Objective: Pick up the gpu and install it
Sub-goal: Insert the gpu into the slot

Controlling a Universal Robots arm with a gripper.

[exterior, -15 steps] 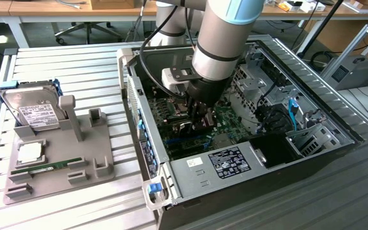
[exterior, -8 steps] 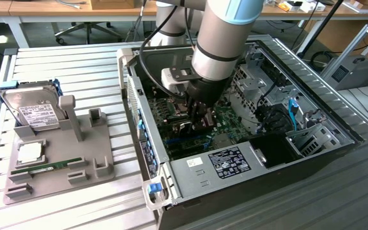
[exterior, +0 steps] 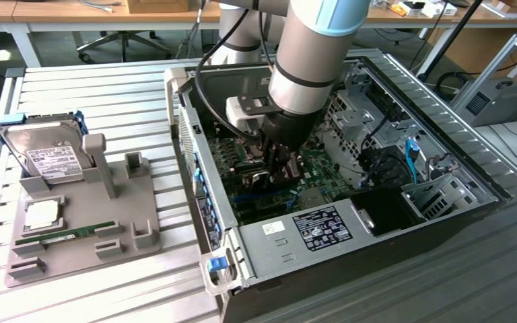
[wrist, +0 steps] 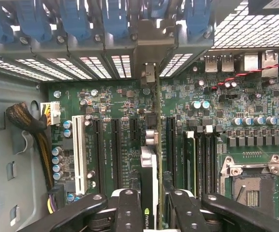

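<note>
The gpu (wrist: 149,164) is seen edge-on in the wrist view, a thin card with a white-and-black cooler face and a silver bracket end (wrist: 149,75) reaching the case's rear slot openings. It stands upright over the green motherboard (wrist: 115,104), in line with a long black expansion slot. My gripper (wrist: 154,209) is shut on it, one black finger (wrist: 128,208) on each side of the card. In the exterior view the gripper (exterior: 277,165) reaches down inside the open computer case (exterior: 240,235), with the card (exterior: 263,180) low over the board.
Blue slot latches (wrist: 76,19) line the case's rear wall. A white slot (wrist: 79,154), a cable bundle (wrist: 33,125) and the CPU socket (wrist: 248,186) flank the card. Outside the case, a grey fixture (exterior: 132,222) holds a hard drive (exterior: 48,158) and a memory stick (exterior: 65,234).
</note>
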